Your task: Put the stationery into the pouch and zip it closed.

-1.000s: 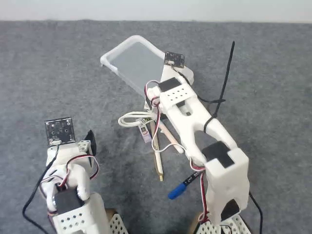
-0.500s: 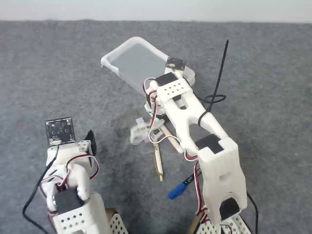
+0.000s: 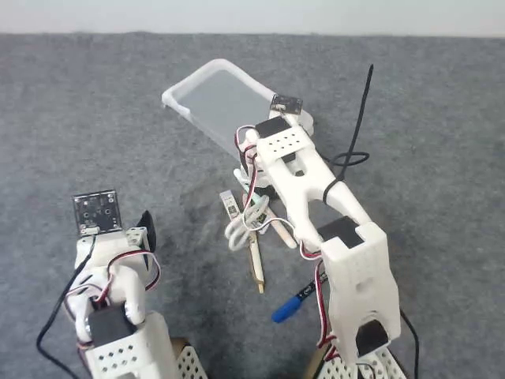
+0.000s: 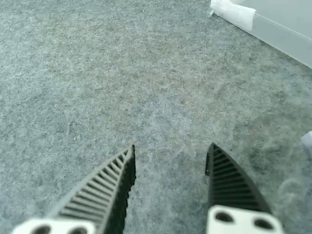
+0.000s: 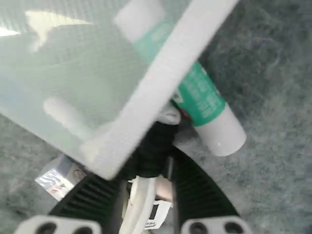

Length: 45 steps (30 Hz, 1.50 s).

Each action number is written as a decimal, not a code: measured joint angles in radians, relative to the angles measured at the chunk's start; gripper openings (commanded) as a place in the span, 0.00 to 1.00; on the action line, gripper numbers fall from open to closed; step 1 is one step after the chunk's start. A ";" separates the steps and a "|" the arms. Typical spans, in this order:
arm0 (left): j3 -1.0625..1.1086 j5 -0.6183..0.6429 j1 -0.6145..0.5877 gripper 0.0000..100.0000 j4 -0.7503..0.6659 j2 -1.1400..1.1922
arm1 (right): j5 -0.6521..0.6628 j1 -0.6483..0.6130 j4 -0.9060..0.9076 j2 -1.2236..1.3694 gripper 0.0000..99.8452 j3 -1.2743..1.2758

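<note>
Right tool [image 5: 146, 170]: clenched on white cable [image 3: 236, 231] at pouch [image 3: 213, 99] edge (loops dangling). Advised: feed the loops inside first. Left tool [image 4: 168, 165]: released, idle.

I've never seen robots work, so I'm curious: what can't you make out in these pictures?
Right gripper: the right arm covers it in the high view; up close, the white thing it clamps is a cable.
Glue stick: right wrist view, the pouch's rim crosses it, so inside or underneath is unclear.
Blue marker: high view, right arm covers one end.
</note>
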 measured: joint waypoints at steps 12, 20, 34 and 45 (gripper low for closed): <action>0.000 0.000 0.000 0.23 0.000 0.000 | 0.400 -0.005 0.336 0.000 0.01 -0.187; 0.000 0.000 0.000 0.28 0.000 0.000 | 0.470 -0.006 0.382 -0.020 0.01 -0.216; 0.000 0.000 -0.006 0.30 0.000 0.000 | 0.621 -0.084 0.201 -0.367 0.01 0.193; -0.017 0.041 0.031 0.30 0.000 0.000 | 0.672 -0.087 -0.009 -0.678 0.01 0.477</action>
